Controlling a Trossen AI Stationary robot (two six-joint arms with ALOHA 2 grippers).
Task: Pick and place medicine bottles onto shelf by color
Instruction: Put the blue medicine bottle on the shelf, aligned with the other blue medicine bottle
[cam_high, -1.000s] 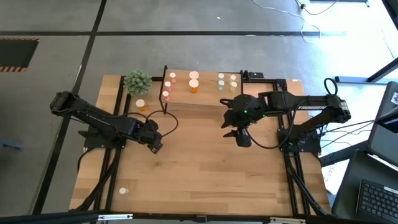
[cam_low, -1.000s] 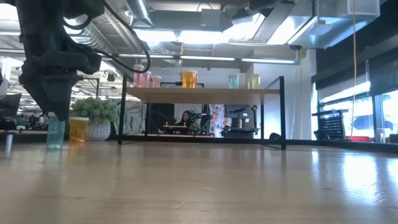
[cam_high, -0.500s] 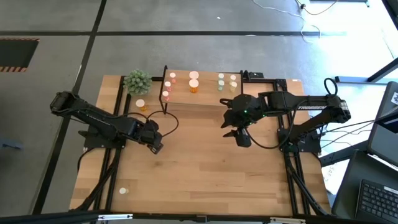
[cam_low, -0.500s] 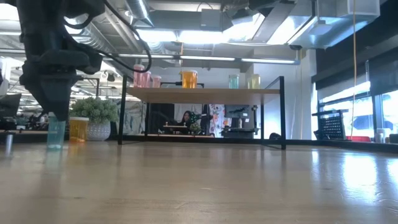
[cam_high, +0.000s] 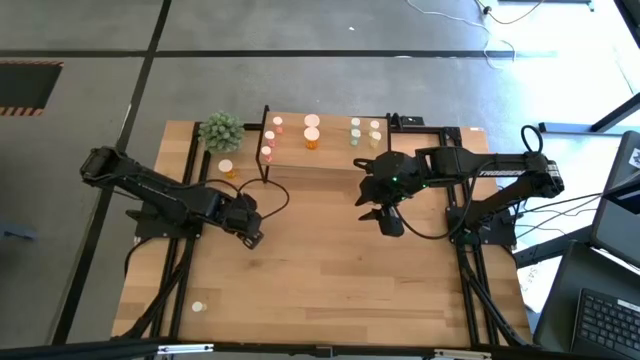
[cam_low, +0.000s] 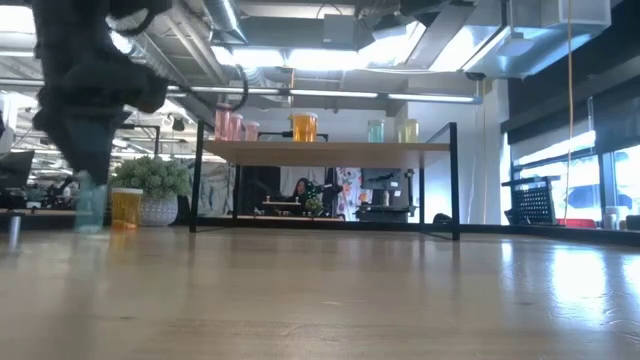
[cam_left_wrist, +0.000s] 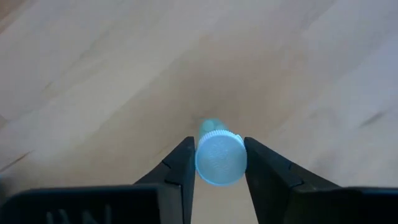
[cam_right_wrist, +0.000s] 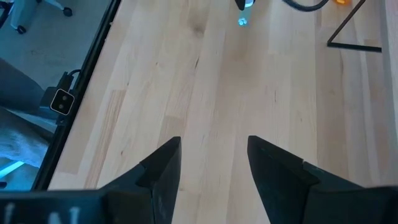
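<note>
From above, the left gripper (cam_high: 248, 222) was seen low over the table's left half, short of the shelf (cam_high: 330, 160). In the left wrist view, its fingers were clamped against a pale blue bottle (cam_left_wrist: 220, 157), possibly just lifted. A carry to the shelf's matching group was called for. The right gripper (cam_right_wrist: 211, 158) hung released, empty.

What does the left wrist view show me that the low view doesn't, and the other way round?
Only the left wrist view: the left gripper from above, fingers against the sides of a pale blue-green bottle, its round cap facing the camera.

Only the low view: the shelf carrying pink, orange and pale bottles, an orange bottle beside the potted plant.

Both: that bottle under the left gripper, on the wooden table.
</note>
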